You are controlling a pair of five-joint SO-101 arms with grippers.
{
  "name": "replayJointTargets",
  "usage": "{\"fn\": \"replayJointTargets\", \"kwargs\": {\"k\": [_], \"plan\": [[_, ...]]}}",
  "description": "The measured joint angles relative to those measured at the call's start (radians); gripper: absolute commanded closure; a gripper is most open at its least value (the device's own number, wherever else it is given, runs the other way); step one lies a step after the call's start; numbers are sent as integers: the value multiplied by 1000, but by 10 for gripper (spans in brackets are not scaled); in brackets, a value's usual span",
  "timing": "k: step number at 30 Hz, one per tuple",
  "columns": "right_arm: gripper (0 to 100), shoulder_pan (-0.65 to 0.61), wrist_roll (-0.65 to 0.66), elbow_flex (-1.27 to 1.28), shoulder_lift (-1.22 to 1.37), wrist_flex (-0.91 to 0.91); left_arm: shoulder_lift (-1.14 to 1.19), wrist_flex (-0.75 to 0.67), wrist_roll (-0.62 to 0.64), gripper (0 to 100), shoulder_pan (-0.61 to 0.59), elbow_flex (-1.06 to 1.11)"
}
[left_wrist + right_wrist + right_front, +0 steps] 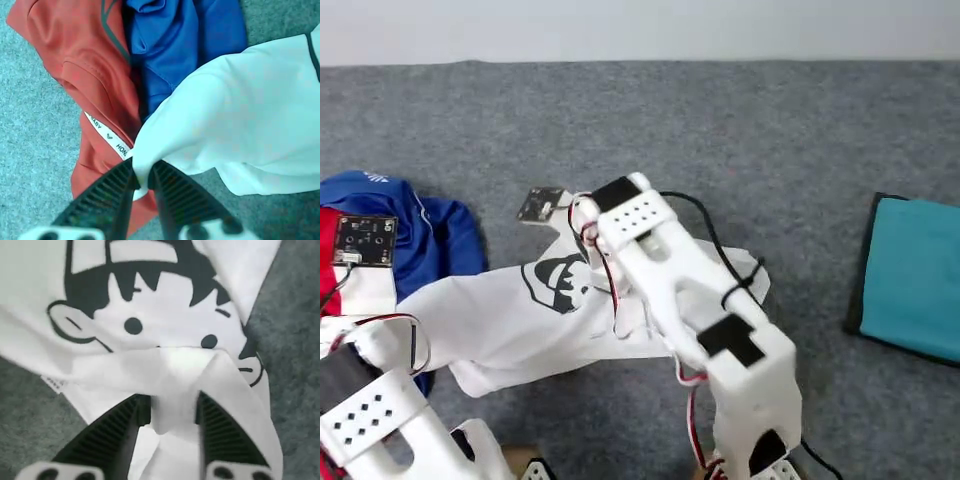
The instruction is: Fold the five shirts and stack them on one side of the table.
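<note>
my left gripper point(142, 180) pinches a corner of the white shirt point(240, 115); my right gripper point(172, 415) is partly open around a fold beside its cartoon print point(150, 305).

You see white neck label point(107, 136) on red shirt point(75, 55): dark lettering, small chevron mark. White shirt point(165, 305): black cartoon face print. Its side tag point(54, 383): print too small to read. Blue shirt point(430, 225): white marking, unreadable.
</note>
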Motion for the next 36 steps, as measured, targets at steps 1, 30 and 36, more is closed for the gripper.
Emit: {"fn": "replayJointTargets", "kwargs": {"k": [1,30,36], "plan": [[775,8,-25,-38,31,21,0,0,0,995,0,0],[770,-157,-15,292,-407,264,0,-41,0,995,0,49],[745,-203,-14,292,-304,180,0,-41,0,995,0,49]]}}
